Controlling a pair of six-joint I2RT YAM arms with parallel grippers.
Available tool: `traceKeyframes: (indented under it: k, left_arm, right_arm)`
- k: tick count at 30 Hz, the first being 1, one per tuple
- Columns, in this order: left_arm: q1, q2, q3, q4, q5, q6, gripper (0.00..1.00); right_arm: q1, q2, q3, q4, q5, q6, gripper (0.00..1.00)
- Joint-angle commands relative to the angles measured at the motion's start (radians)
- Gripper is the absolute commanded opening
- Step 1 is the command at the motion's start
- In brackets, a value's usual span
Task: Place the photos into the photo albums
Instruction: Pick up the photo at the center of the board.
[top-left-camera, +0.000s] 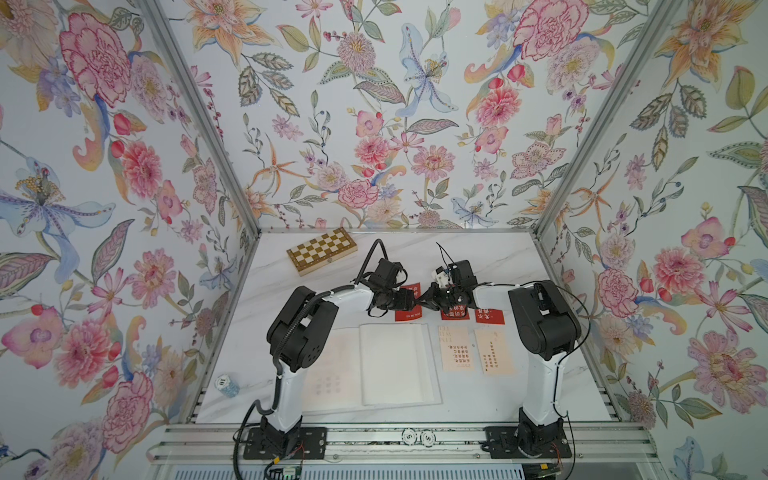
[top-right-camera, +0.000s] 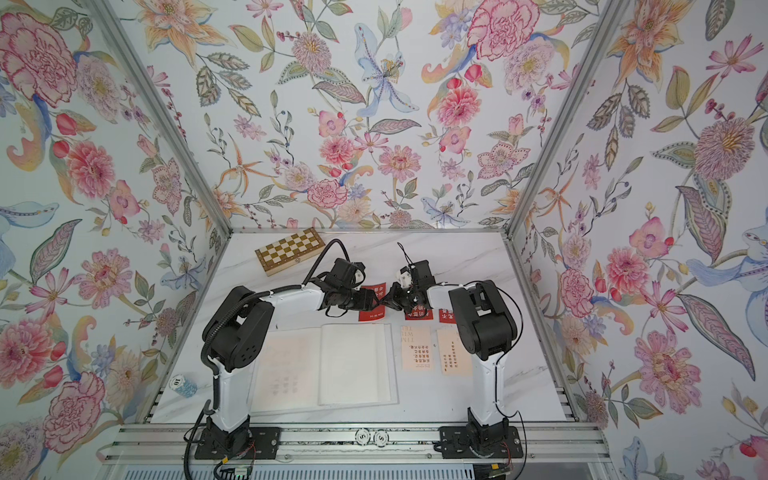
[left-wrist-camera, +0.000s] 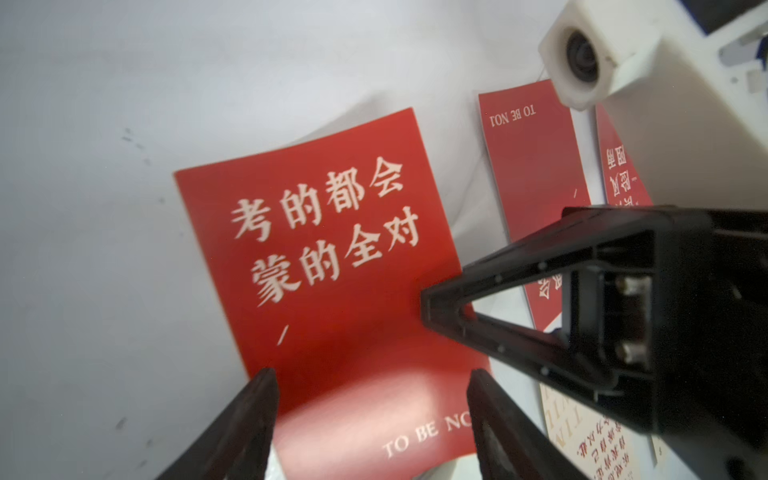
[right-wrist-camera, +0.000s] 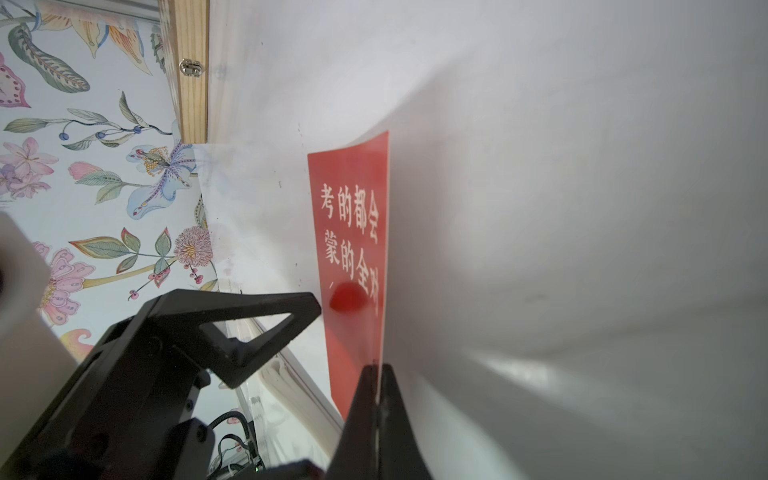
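Red photo (left-wrist-camera: 328, 266), white print, sits tilted above the table (top-left-camera: 503, 257) about halfway back, behind the open photo album (top-left-camera: 390, 361), which lies by the front edge. The right gripper (right-wrist-camera: 379, 368) is pressed together on the photo's long edge. The left gripper (left-wrist-camera: 374, 374) is spread wide, a finger on either side of the photo's short end; contact cannot be told. Two other red photos (top-left-camera: 490, 316) lie just beside it. Cream photos (top-left-camera: 455, 349) lie right of the album. The tabletop behind is bare, with the chessboard box (top-left-camera: 322, 249) near the far left corner.
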Motion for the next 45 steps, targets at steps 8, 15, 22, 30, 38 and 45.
traceKeyframes:
  k: [8, 15, 22, 30, 38, 45]
  left_arm:
    - [0.112, -0.303, -0.137, -0.034, 0.068, 0.041, 0.88]
    - [0.156, -0.393, -0.278, 0.106, 0.222, 0.016, 0.88]
    - [0.165, -0.412, -0.349, 0.172, 0.322, 0.019, 0.86]
    - [0.167, -0.398, -0.397, 0.306, 0.452, -0.059, 0.73]
    - [0.165, -0.428, -0.418, 0.268, 0.478, -0.029, 0.56]
    - [0.165, -0.473, -0.437, 0.242, 0.474, -0.017, 0.47]
  right_arm:
    - [-0.040, -0.243, -0.066, -0.106, -0.024, -0.085, 0.00]
    - [-0.017, -0.393, -0.194, -0.057, -0.174, -0.089, 0.00]
    - [0.053, -0.510, -0.302, 0.028, -0.263, -0.088, 0.00]
    - [0.132, -0.498, -0.340, 0.089, -0.291, -0.092, 0.00]
    - [0.129, -0.458, -0.337, 0.109, -0.307, -0.099, 0.00]
    - [0.083, -0.417, -0.334, 0.098, -0.321, -0.118, 0.00]
